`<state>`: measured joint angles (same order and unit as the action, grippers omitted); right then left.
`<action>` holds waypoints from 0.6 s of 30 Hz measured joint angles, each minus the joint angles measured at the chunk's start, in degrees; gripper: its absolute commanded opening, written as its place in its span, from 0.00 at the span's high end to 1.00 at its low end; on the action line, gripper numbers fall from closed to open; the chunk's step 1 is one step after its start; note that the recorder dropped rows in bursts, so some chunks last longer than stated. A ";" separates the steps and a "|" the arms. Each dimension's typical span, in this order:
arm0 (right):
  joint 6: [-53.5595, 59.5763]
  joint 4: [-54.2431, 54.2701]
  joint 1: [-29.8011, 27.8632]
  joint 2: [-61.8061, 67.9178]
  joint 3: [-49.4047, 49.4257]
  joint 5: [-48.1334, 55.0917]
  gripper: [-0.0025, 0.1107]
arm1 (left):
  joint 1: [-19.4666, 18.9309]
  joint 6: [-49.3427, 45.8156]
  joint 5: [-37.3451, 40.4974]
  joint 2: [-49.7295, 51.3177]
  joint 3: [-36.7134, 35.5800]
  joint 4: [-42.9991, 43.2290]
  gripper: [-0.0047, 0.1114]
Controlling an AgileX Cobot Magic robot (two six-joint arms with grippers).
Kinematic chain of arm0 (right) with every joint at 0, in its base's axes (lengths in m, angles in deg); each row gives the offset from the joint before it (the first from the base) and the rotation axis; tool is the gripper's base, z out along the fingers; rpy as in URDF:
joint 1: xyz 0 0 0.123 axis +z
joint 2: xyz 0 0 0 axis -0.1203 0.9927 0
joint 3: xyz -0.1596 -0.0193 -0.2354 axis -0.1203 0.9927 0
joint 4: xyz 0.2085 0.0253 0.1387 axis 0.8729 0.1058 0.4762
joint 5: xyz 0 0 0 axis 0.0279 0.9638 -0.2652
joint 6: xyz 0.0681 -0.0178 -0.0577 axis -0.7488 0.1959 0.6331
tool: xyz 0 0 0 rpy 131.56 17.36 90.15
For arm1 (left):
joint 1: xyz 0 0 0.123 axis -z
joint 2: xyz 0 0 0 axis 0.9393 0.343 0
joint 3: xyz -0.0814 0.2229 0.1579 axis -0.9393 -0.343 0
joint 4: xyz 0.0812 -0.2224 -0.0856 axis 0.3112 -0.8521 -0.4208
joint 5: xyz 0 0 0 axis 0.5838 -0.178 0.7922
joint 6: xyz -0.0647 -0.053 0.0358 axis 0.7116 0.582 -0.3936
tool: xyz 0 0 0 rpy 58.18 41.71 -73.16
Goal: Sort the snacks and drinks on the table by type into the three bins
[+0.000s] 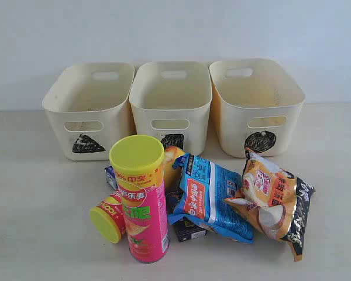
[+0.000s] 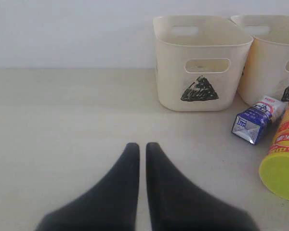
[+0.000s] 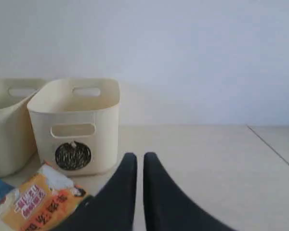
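All cream, the rounded plastic tub on the left (image 1: 55, 126) bears a black scribbled triangle, the middle tub (image 1: 141, 126) a black square and the right tub (image 1: 234, 134) a black circle. The flat table (image 1: 41, 222) is pale beige. The tall cylindrical can (image 1: 143, 216) is pink with a yellow-green lid; the smaller can (image 1: 112, 206) is red and yellow. One crinkly foil bag (image 1: 213, 196) is blue with a red panel, the other foil bag (image 1: 278, 202) orange, white and black. The small carton (image 2: 255, 120) is blue and white.
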<state>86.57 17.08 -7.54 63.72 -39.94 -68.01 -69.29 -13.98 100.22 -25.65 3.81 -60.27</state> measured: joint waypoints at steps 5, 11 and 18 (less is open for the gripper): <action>-7.36 3.33 0.00 0.00 0.00 -9.72 0.96 | 0.00 0.00 0.00 0.00 0.00 0.00 0.92; -11.54 4.11 0.00 0.30 -3.99 -10.70 0.98 | 0.00 0.00 0.00 0.00 0.00 0.00 0.92; -9.68 3.18 0.00 9.93 -17.03 -2.63 0.98 | 0.00 0.00 0.00 0.00 0.00 0.00 0.92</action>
<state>76.90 20.25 -7.54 73.65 -56.97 -70.64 -69.29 -13.98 100.22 -25.65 3.81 -60.27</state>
